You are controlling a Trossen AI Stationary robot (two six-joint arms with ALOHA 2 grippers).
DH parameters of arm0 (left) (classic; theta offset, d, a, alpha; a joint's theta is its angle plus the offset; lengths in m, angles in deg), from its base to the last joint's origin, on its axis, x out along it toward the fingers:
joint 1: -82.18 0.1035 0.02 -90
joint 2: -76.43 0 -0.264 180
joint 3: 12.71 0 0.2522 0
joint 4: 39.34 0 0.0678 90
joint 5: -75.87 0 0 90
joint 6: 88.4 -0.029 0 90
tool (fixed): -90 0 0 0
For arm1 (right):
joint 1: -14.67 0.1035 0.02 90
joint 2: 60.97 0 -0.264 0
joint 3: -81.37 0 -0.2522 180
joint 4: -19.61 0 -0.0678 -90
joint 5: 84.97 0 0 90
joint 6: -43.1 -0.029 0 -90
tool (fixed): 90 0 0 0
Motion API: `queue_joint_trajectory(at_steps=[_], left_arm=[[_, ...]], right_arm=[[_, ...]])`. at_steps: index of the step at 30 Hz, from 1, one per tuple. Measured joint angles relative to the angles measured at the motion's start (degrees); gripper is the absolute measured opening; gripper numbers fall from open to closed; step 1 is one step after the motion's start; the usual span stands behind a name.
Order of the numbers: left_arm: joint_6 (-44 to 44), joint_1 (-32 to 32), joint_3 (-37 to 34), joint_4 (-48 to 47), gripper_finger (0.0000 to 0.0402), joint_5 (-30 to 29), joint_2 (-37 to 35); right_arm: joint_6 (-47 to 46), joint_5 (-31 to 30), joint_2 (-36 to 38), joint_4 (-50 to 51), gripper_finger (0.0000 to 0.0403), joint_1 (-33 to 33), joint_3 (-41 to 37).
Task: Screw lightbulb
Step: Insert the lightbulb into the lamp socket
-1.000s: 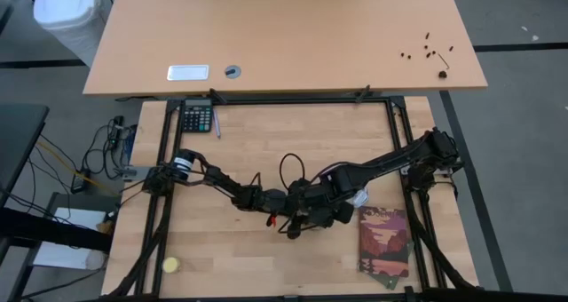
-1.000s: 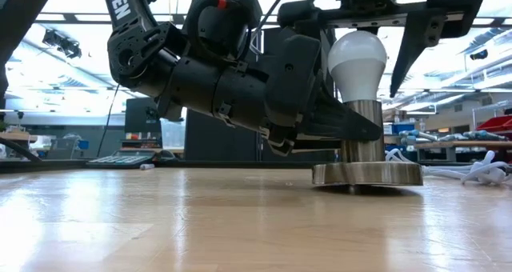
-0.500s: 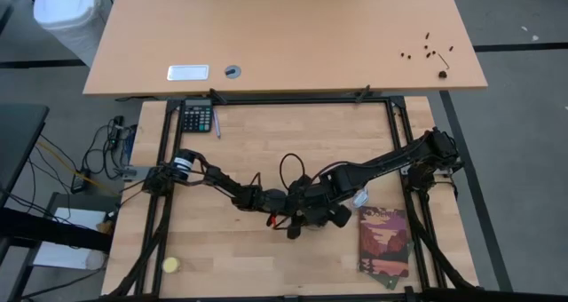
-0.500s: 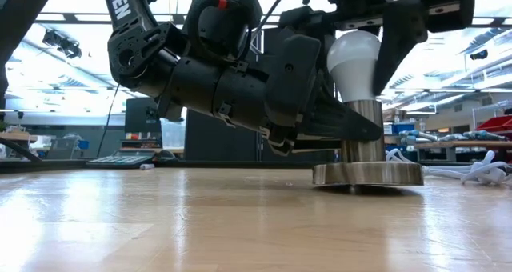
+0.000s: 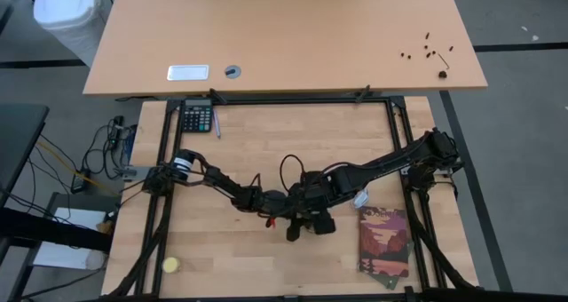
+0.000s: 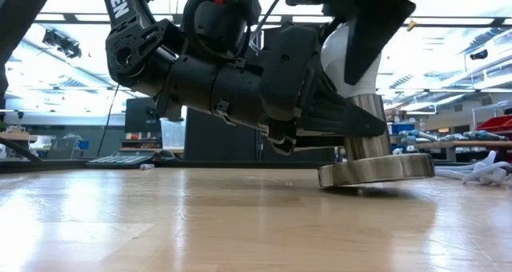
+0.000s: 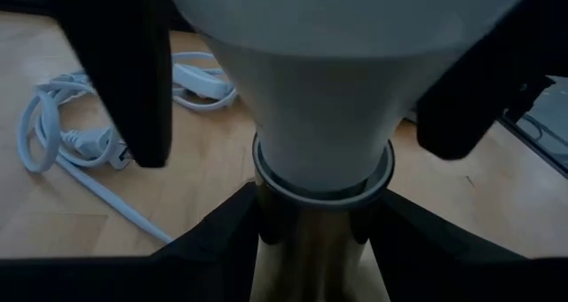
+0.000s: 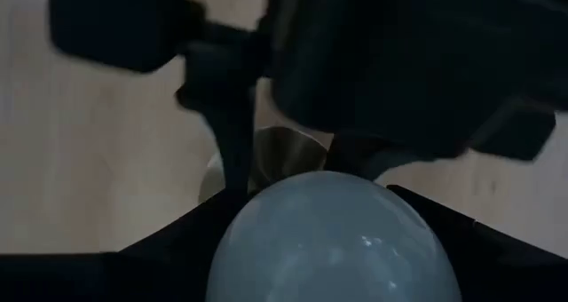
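The white frosted lightbulb (image 6: 349, 58) stands upright in the metal socket's stem (image 6: 369, 128). The socket's round base disc (image 6: 376, 170) is slightly tilted on the table. My left gripper (image 7: 319, 249) is shut on the stem, below the bulb (image 7: 319, 89). My right gripper (image 8: 333, 249) comes from above and is shut on the bulb's dome (image 8: 333, 240). In the high view both grippers meet at the table's middle, the left (image 5: 286, 209) beside the right (image 5: 316, 220), and they hide the bulb. My left gripper pinches the socket's stem (image 7: 306, 258) between its two fingers (image 7: 222, 240), just under the bulb's neck, coming level from the table's left. The base disc rests on the table, tilted. My right gripper grips the bulb's wide upper part (image 7: 204, 35) between its two fingers (image 7: 115, 71), pointing down from above. The bulb stands upright in the socket.
A picture book (image 5: 384, 241) lies to the right of the grippers. A small yellow ball (image 5: 170, 265) lies at the near left corner, and a calculator (image 5: 196, 117) at the far left. White cables (image 6: 480, 172) lie behind the socket. A black frame (image 5: 160, 204) edges the table.
My right gripper has stayed over the bulb, moved a little toward the table's left and near edge, turned about its axis, and closed its fingers on the bulb. The socket's base disc has shifted slightly and tipped, and is no longer flat on the table.
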Motion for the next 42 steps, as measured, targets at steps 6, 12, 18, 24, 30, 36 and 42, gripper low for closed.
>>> queue_joint_trajectory(at_steps=[6, 12, 18, 24, 30, 36, 42], left_arm=[[-0.15, 0.02, 0.00, -0.19, 0.0189, -0.76, 0.00], [-0.19, 0.07, 0.00, -0.22, 0.0188, -0.89, 0.00], [-0.21, 0.11, -0.04, -0.21, 0.0189, -1.00, 0.00], [-0.06, 0.17, -0.04, -0.30, 0.0189, -1.19, 0.00], [-0.04, 0.17, -0.04, -0.34, 0.0188, -1.19, 0.00], [-1.08, 0.17, -0.04, -0.40, 0.0188, -1.13, 0.00], [-1.06, 0.15, -0.04, -0.49, 0.0188, -0.95, 0.00]], right_arm=[[-16.00, 0.44, 0.00, 2.06, 0.0281, 0.12, 0.00], [-23.92, 1.03, 0.00, 2.88, 0.0276, 0.03, 0.00], [-20.19, 2.72, 0.00, 2.25, 0.0305, -0.77, 0.02], [-14.19, 5.21, 0.00, 2.58, 0.0351, -1.99, 0.38], [-10.17, 4.94, 0.43, 5.40, 0.0378, -2.83, 4.72], [-6.98, 2.75, 0.46, 10.12, 0.0383, -2.83, 10.54], [-6.94, -3.81, 0.98, 17.96, 0.0380, -2.03, 16.49]])
